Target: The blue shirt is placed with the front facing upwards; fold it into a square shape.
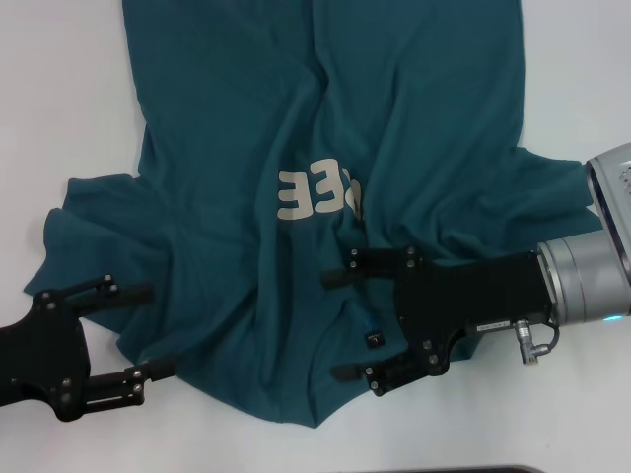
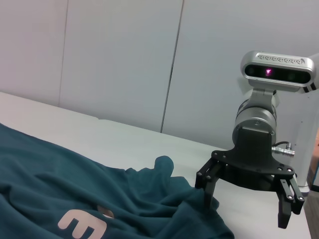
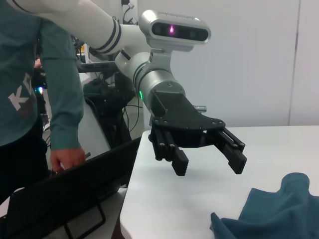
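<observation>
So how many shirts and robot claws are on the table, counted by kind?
Shirts: 1, the blue shirt, rumpled on the white table.
Grippers: 2, the left gripper open at the shirt's edge, the right gripper open above the shirt.
Total: 3.

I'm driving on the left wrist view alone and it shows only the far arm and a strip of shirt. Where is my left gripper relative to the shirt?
Observer: The left gripper is at the blue shirt's near-left edge, fingers open, their tips at the cloth.
Operator: Is the right gripper holding cloth?
Observer: No. From the head view the right gripper is open above the collar area, with the neck tag showing between its fingers.
Operator: Is the shirt flat?
Observer: No. It is wrinkled and bunched, and a fold cuts off part of the chest letters.
</observation>
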Available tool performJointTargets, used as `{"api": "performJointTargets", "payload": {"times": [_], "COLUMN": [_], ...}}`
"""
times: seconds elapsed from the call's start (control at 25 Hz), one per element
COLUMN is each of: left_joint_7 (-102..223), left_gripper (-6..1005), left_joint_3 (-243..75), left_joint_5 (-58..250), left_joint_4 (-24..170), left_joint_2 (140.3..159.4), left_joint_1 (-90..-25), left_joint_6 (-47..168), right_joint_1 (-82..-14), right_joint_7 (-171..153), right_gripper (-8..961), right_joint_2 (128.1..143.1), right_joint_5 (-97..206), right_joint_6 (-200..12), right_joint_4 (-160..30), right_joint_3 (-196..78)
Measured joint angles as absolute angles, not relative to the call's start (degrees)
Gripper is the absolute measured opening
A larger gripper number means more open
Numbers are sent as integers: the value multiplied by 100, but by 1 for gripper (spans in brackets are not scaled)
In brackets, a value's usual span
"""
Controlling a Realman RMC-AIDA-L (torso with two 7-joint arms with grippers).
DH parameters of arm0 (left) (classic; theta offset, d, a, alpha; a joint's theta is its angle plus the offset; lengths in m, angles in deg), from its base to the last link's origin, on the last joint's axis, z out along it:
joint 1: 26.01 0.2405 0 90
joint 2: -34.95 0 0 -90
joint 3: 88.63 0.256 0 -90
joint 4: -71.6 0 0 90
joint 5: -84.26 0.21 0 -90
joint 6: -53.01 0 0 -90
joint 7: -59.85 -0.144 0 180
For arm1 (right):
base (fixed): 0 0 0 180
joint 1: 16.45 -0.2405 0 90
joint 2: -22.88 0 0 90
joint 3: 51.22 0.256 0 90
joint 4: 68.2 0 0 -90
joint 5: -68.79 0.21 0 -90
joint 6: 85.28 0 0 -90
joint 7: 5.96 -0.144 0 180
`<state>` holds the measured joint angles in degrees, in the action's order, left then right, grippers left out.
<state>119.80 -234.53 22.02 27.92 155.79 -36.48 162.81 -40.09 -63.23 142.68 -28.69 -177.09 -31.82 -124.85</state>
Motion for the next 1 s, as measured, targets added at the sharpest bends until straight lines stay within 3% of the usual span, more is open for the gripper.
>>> {"api": "performJointTargets", "payload": {"times": [1.0], "left_joint_7": [12781], "left_gripper": [797], "left_joint_3": [-23889], "left_joint_5": [2043], "left_joint_4": [2793], "left_joint_2": [15602], "left_joint_1": [-3769], "left_joint_6": [16329], "right_joint_1": [-3991], "right_joint_7": [-6505], "right_gripper": [946], "right_joint_2": [14277], "right_joint_5": [-2853], "right_joint_6": [-17755], "right_joint_4": [-3187], "right_joint_3": [-12265]}}
